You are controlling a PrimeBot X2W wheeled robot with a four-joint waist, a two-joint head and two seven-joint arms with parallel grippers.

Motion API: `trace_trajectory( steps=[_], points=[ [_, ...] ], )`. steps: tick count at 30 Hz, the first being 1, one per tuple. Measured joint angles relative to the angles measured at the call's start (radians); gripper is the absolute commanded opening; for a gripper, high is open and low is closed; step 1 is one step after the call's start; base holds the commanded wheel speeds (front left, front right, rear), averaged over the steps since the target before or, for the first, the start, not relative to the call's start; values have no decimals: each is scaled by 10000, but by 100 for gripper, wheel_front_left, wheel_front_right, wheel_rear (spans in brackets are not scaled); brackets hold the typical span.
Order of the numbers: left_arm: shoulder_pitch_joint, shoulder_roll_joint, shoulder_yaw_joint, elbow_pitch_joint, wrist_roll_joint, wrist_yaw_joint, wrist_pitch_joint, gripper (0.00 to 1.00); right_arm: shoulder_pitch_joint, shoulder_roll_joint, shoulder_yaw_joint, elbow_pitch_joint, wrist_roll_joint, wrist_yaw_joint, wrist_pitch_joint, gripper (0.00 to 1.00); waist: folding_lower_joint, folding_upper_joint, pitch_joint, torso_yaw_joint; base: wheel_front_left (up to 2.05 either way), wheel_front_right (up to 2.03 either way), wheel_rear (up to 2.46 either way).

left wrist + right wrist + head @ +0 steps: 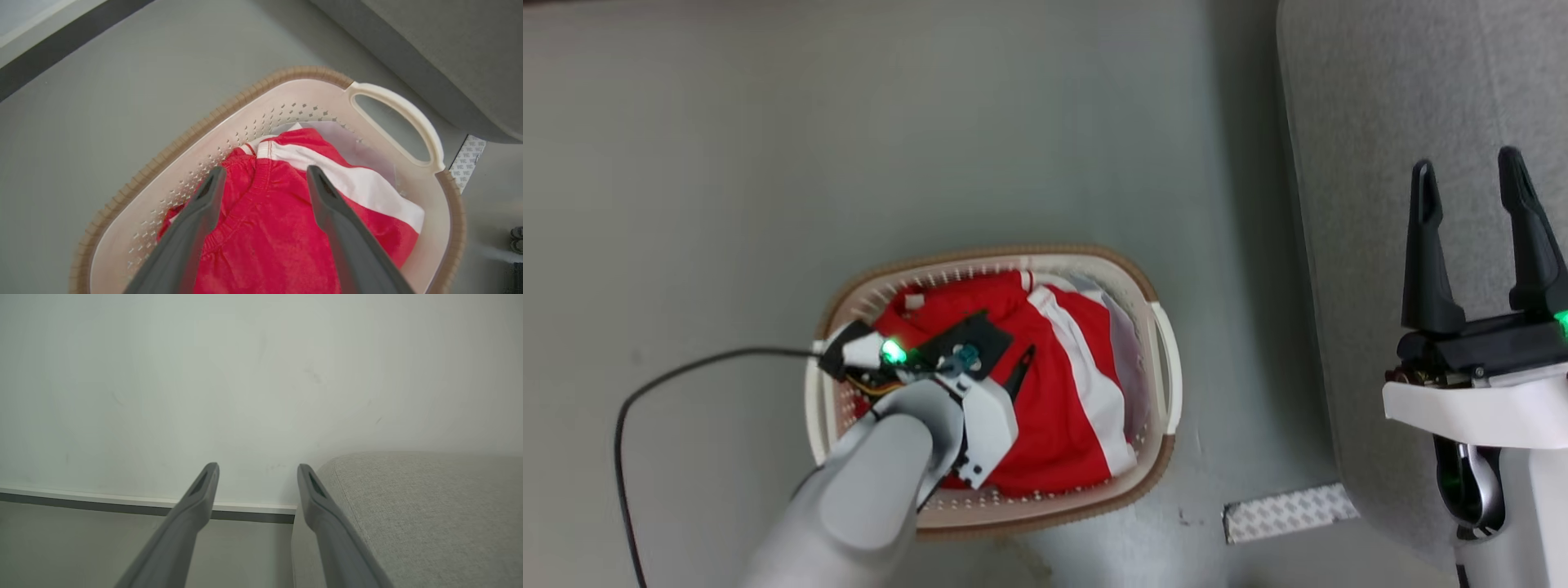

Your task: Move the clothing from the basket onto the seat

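left fingers [203,214] spread wide over basket [261,118], red-and-white clothing [265,232] piled inside, right under tips, contact can't tell. right fingers [1425,245] wide too, holding nothing, by seat [1347,245] edge.

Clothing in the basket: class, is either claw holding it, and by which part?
Nothing is held. The left claw stands open over the red clothing in the basket; the right claw is open and empty.

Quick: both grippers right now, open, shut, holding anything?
Left gripper: open over the clothing in the basket, holding nothing.
Right gripper: open, empty, by the seat.
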Motion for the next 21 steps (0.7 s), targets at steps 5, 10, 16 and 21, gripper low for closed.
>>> trace_trajectory(
  steps=[5,10,16,21],
  points=[
    [-833,207,-372,894,-144,-2,558,100,-309,8,222,-366,245,0,0,100,0,0,924,-256,0,0,0],
    [-1366,453,-462,1605,-142,54,750,100,-472,8,332,-660,426,0,0,100,-1,0,1626,-489,0,0,0],
    [-1860,727,-570,2295,-38,217,598,100,-588,10,487,-934,520,0,0,100,-1,0,2202,-816,0,0,0],
    [-2144,828,-675,2832,-10,257,487,100,-589,12,533,-1030,539,0,0,100,-2,0,2487,-1078,0,0,0]
  ],
)
